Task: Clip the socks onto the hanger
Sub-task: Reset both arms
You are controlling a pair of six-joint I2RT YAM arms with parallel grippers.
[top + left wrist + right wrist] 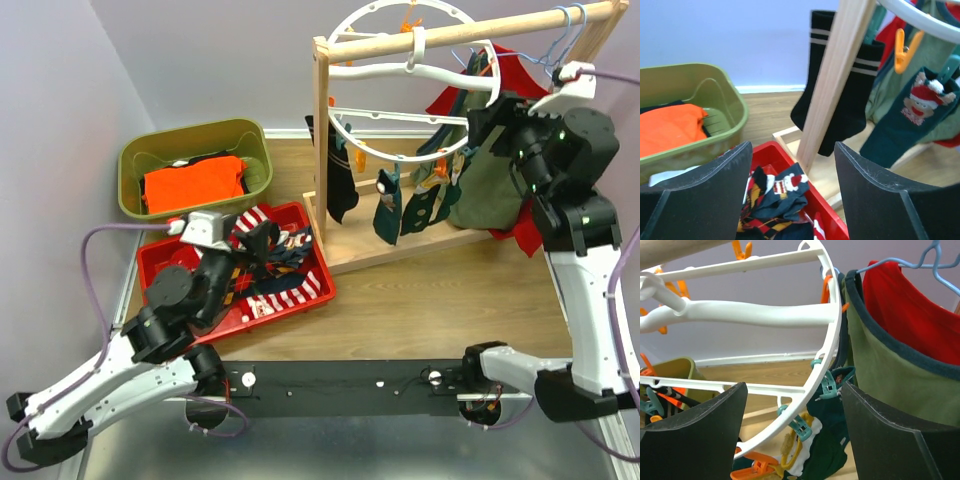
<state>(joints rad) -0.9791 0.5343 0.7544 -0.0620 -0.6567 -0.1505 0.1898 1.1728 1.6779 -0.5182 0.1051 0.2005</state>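
Spread and empty, the left gripper (793, 150) is held over the loose socks (782, 192) in the red tray (155, 262), apparently so one can be picked. The right gripper (794, 390), also unclenched, is poised at the hanger (835, 330) rim beside a teal clip (826, 385), probably to steady it.

I work in a robot lab cell dressed up as a laundry corner: bare lilac walls (200, 60) box in a wooden tabletop (430, 300) with a black mounting rail (340, 385), a wooden clothes rack (450, 38) and an olive laundry tub (250, 140).
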